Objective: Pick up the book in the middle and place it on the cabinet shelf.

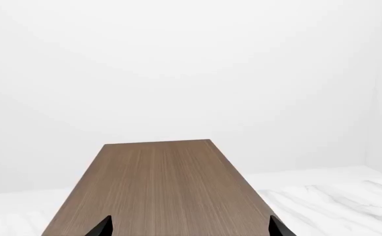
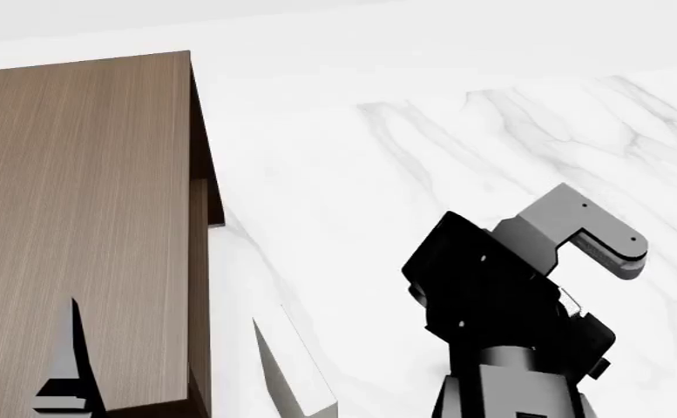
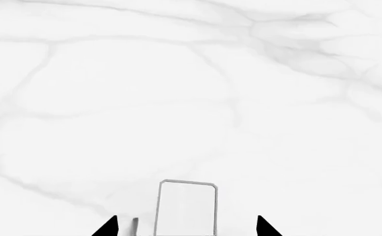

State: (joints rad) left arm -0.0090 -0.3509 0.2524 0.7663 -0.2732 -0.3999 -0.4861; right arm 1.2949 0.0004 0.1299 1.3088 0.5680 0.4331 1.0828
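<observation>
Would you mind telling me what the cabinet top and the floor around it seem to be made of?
The cabinet shelf looks like matte brown wood or wood-look veneer, given the fine straight grain lines along its top. The floor looks like polished white marble, given its soft grey veining, though it may just be a rendered texture.

Three cameras: one on the head looking down, one riding each wrist.

The head view looks steeply down from above the tall dark-brown wood-grain cabinet (image 2: 83, 218), its flat lighter-brown top filling the side nearest the left arm, with white grey-veined marble floor (image 2: 455, 148) beside it. The left wrist view sits low and close over that same cabinet top (image 1: 164, 187), facing along it toward a plain white wall (image 1: 177, 69); both views share this top. The right wrist view faces down at the marble floor (image 3: 191, 98), away from the cabinet, sharing the floor and the white book at the right gripper with the head view.
</observation>
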